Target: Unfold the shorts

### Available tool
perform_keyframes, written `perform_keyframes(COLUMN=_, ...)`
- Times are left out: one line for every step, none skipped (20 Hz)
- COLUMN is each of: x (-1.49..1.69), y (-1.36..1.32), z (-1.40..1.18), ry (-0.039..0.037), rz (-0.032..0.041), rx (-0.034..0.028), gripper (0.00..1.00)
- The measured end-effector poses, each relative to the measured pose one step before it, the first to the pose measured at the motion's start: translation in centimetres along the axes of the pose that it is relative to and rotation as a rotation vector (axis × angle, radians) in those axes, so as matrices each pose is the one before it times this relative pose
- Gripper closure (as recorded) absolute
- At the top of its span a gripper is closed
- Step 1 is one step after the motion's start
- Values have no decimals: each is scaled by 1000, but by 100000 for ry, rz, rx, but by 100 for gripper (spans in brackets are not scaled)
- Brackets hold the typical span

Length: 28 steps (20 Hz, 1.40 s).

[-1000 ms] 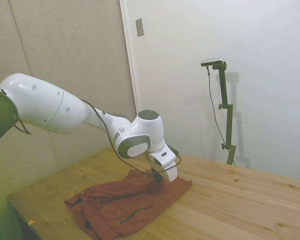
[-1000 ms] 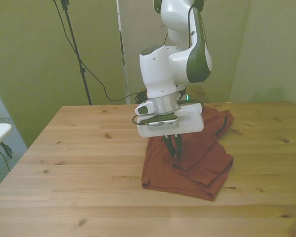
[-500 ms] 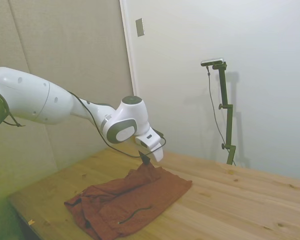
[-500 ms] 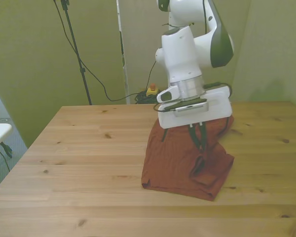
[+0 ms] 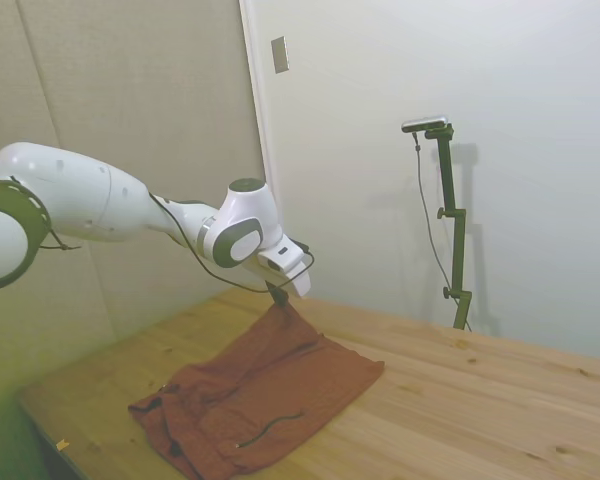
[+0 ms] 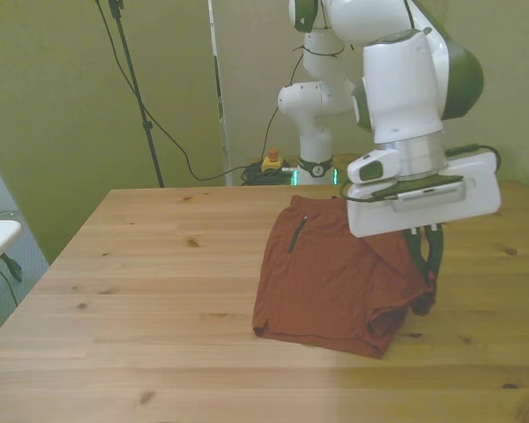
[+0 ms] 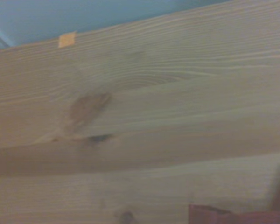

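Observation:
The rust-orange shorts point(image 5: 260, 392) lie wrinkled on the wooden table point(image 5: 460, 410), one layer drawn up into a peak. My gripper point(image 5: 278, 294) is shut on that peak, above the table. In the front view the shorts point(image 6: 322, 282) spread flat, with a short dark zipper line point(image 6: 297, 233) near the far edge. There the gripper point(image 6: 426, 264) holds a fold of cloth at the shorts' edge on the front view's right. The wrist view shows bare wood and only a corner of the shorts point(image 7: 210, 215).
A dark zipper line runs on the shorts' near end in the side view. A small tan tag point(image 7: 66, 39) is stuck near the table edge. Cables and a device with a red button point(image 6: 271, 159) sit beside my base behind the table.
The gripper has carried the pinched layer from the middle of the shorts toward the front view's right, opening the fold. The zipper line now shows.

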State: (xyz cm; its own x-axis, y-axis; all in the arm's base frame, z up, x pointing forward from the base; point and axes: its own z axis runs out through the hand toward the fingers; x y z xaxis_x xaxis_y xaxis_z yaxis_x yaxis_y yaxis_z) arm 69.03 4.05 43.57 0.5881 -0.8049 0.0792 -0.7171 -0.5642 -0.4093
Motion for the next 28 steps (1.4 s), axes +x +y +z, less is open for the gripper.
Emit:
perform_keyframes(x=-350, y=-885, z=547, ry=-512, rz=-364, rx=-118, gripper=100)
perform_keyframes(x=-333, y=-821, z=487, ry=-571, rz=-241, rx=50, gripper=100)
perform_keyframes(x=-347, y=-755, z=531, ry=-744, rz=-239, rx=-219, gripper=100)
perform_keyframes(x=-359, y=-675, z=534, ry=-445, rz=-393, rx=-330, gripper=100)
perform_keyframes(x=-423, y=-569, z=522, ry=-263, rz=-382, rx=-1182, gripper=100)
perform_keyframes(x=-583, y=-515, z=562, ry=10, rz=224, rx=-2183, gripper=100)
perform_keyframes(x=-717, y=-456, z=539, ry=334, rz=192, rx=-2194, gripper=100)
perform_keyframes(x=-782, y=-565, z=292, ry=-58, rz=-553, rx=-411, gripper=100)
perform_keyframes(x=-873, y=-570, z=178, ry=-192, rz=-1007, rx=11, gripper=100)
perform_keyframes(x=-830, y=-485, z=60, ry=-90, rz=-1116, rx=-28, gripper=100)
perform_keyframes(x=-860, y=-480, z=50, ry=-215, rz=-1162, rx=33, gripper=100)
perform_keyframes(x=-686, y=-373, z=32, ry=-202, rz=-870, rx=37, gripper=100)
perform_keyframes(x=-577, y=-287, z=83, ry=-156, rz=-618, rx=-100, gripper=100)
perform_keyframes(x=-531, y=-206, z=145, ry=-99, rz=-515, rx=-294, gripper=100)
perform_keyframes(x=-508, y=-165, z=188, ry=60, rz=-403, rx=-461, gripper=100)
perform_keyframes(x=-454, y=-125, z=199, ry=405, rz=-535, rx=-697, gripper=100)
perform_keyframes(x=-460, y=-176, z=182, ry=344, rz=-680, rx=-585, gripper=0)
perform_keyframes(x=-461, y=-174, z=224, ry=231, rz=-334, rx=-557, gripper=0)
perform_keyframes(x=-448, y=-120, z=265, ry=-272, rz=-301, rx=-381, gripper=0)
perform_keyframes(x=-511, y=-93, z=284, ry=-528, rz=-549, rx=-370, gripper=0)
perform_keyframes(x=-568, y=-75, z=298, ry=-678, rz=-545, rx=-393, gripper=0)
perform_keyframes(x=-577, y=-91, z=280, ry=-669, rz=-557, rx=-336, gripper=0)
perform_keyframes(x=-655, y=-156, z=261, ry=-624, rz=-674, rx=-221, gripper=0)
perform_keyframes(x=-645, y=-184, z=223, ry=-523, rz=-598, rx=-63, gripper=0)
perform_keyframes(x=-615, y=-151, z=180, ry=-395, rz=-534, rx=81, gripper=0)
perform_keyframes(x=-557, y=-82, z=199, ry=-278, rz=-472, rx=-49, gripper=0)
perform_keyframes(x=-442, y=-8, z=221, ry=-151, rz=-403, rx=-285, gripper=0)
perform_keyframes(x=-311, y=24, z=152, ry=-56, rz=-436, rx=-336, gripper=0)
